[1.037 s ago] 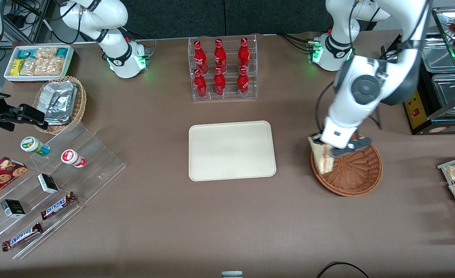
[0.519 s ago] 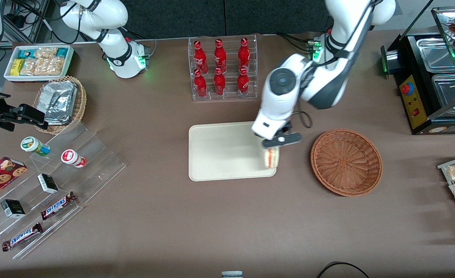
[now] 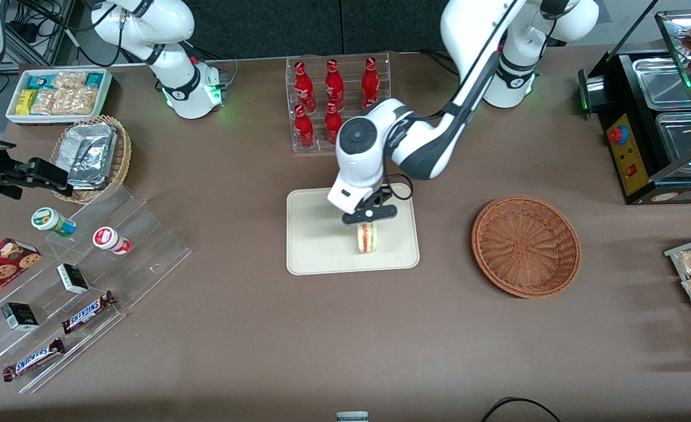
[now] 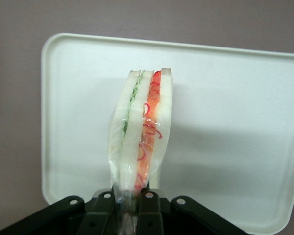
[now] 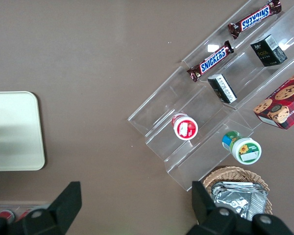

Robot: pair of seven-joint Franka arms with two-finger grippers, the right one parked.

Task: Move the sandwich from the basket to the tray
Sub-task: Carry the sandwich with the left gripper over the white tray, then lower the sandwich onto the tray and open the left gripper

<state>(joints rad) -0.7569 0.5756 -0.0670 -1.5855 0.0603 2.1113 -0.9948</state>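
My left gripper (image 3: 369, 219) is shut on the sandwich (image 3: 367, 237), a wrapped wedge of pale bread with red-orange filling, and holds it over the cream tray (image 3: 316, 234). In the left wrist view the fingers (image 4: 148, 205) pinch the wrap at the sandwich's (image 4: 142, 129) thin end, with the tray (image 4: 235, 122) below it. I cannot tell whether the sandwich touches the tray. The reddish-brown wicker basket (image 3: 526, 246) stands beside the tray, toward the working arm's end, with nothing in it.
A clear rack of red bottles (image 3: 337, 102) stands farther from the front camera than the tray. Toward the parked arm's end are a tan basket of foil packets (image 3: 92, 155), a white snack bin (image 3: 58, 94) and clear steps with snacks (image 3: 75, 281).
My gripper has carried the sandwich out of the basket and sideways to over the middle of the tray. The basket is left with nothing in it.
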